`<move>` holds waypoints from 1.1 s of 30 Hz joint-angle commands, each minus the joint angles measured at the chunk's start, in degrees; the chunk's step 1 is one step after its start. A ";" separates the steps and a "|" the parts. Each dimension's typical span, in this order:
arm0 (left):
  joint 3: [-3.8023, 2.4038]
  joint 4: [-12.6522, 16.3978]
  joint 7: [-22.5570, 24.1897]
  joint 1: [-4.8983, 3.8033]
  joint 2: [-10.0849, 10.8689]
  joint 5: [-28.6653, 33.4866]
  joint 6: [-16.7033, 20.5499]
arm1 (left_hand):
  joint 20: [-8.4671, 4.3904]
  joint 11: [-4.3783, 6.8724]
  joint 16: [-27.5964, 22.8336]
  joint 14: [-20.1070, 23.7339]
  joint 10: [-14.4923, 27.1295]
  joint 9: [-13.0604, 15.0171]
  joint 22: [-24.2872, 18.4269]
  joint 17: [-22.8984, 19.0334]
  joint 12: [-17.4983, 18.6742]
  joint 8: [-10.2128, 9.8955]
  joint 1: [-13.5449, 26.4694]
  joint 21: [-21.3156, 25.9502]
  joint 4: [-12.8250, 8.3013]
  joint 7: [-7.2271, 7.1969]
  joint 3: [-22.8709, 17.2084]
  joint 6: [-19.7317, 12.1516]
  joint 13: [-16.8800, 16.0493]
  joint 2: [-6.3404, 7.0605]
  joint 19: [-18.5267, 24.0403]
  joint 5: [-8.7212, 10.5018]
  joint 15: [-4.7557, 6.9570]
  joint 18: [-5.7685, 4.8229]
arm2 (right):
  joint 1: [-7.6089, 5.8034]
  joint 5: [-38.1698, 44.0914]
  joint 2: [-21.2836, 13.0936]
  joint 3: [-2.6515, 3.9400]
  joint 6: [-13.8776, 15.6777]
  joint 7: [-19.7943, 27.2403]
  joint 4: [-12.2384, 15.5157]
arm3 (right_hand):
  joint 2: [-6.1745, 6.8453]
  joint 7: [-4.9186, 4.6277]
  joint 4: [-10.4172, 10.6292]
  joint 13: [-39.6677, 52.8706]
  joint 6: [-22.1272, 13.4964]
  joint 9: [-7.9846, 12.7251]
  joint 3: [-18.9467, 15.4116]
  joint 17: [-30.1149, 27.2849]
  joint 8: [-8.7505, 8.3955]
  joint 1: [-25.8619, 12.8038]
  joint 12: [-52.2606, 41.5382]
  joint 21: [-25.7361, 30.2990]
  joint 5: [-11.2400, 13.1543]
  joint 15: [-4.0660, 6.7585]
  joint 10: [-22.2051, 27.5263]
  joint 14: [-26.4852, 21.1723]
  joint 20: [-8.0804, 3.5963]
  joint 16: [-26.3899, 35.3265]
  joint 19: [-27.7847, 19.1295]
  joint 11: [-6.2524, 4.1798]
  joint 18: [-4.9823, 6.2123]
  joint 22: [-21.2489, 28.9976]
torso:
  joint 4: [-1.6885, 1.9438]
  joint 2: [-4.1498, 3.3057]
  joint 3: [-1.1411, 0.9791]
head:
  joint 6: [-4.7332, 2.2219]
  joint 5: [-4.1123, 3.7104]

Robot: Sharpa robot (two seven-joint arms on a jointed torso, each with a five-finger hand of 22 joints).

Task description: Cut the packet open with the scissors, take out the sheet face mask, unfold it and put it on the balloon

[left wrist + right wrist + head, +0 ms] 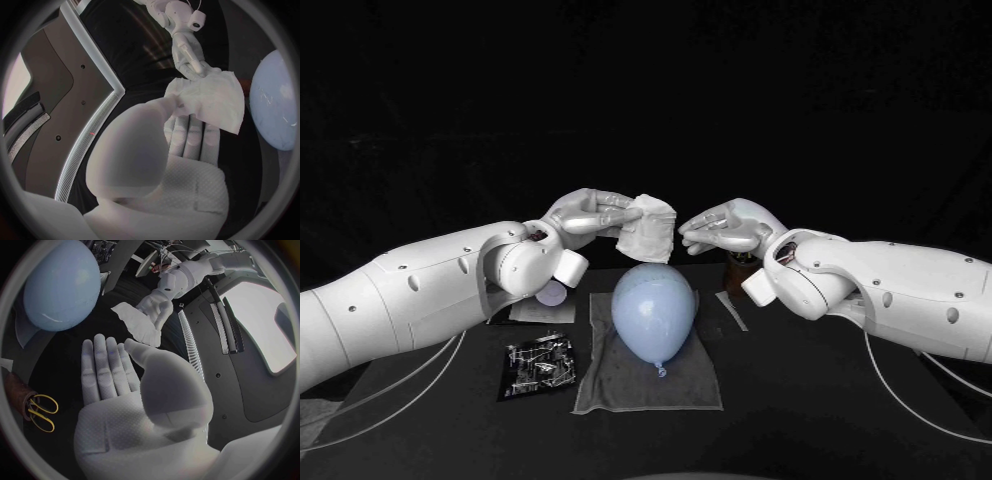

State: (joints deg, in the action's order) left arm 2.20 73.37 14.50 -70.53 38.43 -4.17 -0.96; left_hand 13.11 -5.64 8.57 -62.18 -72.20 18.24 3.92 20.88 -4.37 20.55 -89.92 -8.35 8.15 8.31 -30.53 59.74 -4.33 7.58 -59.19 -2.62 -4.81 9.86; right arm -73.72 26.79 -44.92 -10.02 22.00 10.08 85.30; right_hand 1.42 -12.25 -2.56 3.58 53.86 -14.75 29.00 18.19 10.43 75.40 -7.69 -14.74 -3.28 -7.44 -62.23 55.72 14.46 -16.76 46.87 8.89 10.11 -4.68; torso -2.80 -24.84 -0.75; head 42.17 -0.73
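The left hand (596, 218) pinches the folded white sheet face mask (651, 228) between thumb and closed fingers, holding it in the air at 12 o'clock of the balloon (653, 308); the right hand (730, 226), at 3 o'clock of the mask, has its fingers stretched out, tips at the mask's edge, and I cannot tell whether it grips; the pale blue balloon lies on a grey cloth (610, 385); the black packet (538, 367) lies at its 8 o'clock; the yellow-handled scissors (40, 412) stand at its 2 o'clock.
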 commanded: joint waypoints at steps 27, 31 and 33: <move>-0.16 0.63 3.31 -0.13 0.50 1.73 -4.84 | 0.32 -0.03 -0.38 -0.67 -0.46 2.32 -0.04 0.22 0.21 0.30 1.41 0.52 -1.08 0.06 -0.86 -0.50 -0.10 -0.22 -0.06 -0.18 0.00 0.64 | 0.27 -0.79 2.33 0.01 0.29 2.59 -0.37 | -2.71 1.17 -5.55 0.09 3.77 -1.60 4.52 -0.84 1.94 -0.56 2.94 -11.58 0.55 1.85 -7.72 6.63 -2.95 1.15 -2.27 -1.52 -0.87 -7.96 | 0.01 0.01 0.00 | -0.15 -0.13; -0.16 0.56 3.33 -0.13 0.51 1.69 -4.77 | 0.32 -0.03 -0.38 -0.67 -0.46 2.32 -0.04 0.22 0.21 0.30 1.41 0.52 -1.08 0.06 -0.86 -0.50 -0.10 -0.22 -0.06 -0.18 0.00 0.64 | 0.29 -2.25 1.45 0.01 0.11 3.94 0.81 | -2.96 1.13 -5.14 0.05 3.31 -1.71 4.20 -0.84 1.83 -0.97 3.38 -11.39 0.51 1.70 -7.38 6.24 -2.69 1.47 -2.82 -1.43 -0.73 -7.90 | 0.01 -0.01 0.03 | -0.21 -0.18; -0.16 0.52 3.33 -0.13 0.53 1.67 -4.73 | 0.33 -0.03 -0.39 -0.68 -0.47 2.34 -0.04 0.23 0.21 0.30 1.45 0.54 -1.14 0.06 -0.91 -0.50 -0.11 -0.24 -0.04 -0.18 0.00 0.64 | 0.30 -3.18 1.08 0.02 0.03 4.70 1.13 | -3.13 0.99 -4.93 0.01 2.93 -1.70 4.21 -0.87 1.67 -1.13 3.67 -11.20 0.53 1.53 -7.01 5.90 -2.52 1.70 -3.17 -1.26 -0.72 -7.81 | 0.03 0.01 0.02 | -0.20 -0.16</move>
State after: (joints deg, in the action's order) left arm 2.14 73.83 16.70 -70.55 39.00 -3.01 -4.73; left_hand 13.11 -5.66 8.44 -62.46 -72.18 18.59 3.94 21.04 -4.38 20.75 -88.71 -8.09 7.25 8.21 -31.40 59.44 -4.37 7.49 -59.18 -2.61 -4.92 9.69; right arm -73.43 25.44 -43.64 -10.04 22.60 12.02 86.12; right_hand -1.67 -11.35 -7.66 3.64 57.23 -16.45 33.33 17.31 12.20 74.63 -4.25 -25.97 -2.79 -5.84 -69.48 61.81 12.03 -15.22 43.93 7.42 9.27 -12.56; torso -2.77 -24.84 -0.73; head 42.00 -0.90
